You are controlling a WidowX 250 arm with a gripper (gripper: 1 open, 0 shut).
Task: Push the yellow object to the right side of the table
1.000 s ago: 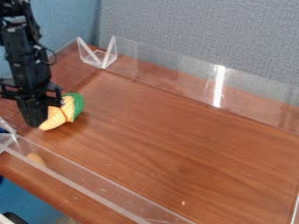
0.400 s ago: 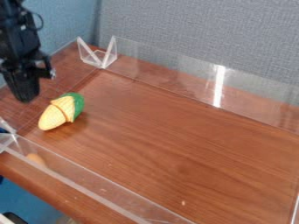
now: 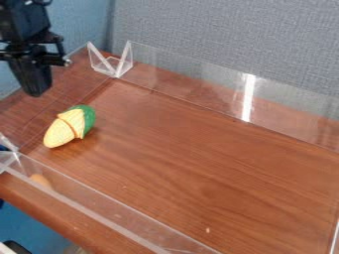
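The pincer, its jaws closed on nothing, had risen clear of the yellow object, which it had been touching a second earlier. That toy lay unmoved near the left end of the table, close to the front wall. Judged from this, the push to the right side remained undone

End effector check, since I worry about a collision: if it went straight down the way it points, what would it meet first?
Probably bare table, up-left of the yellow object; the shut end effector seems clear of it, though depth is uncertain.
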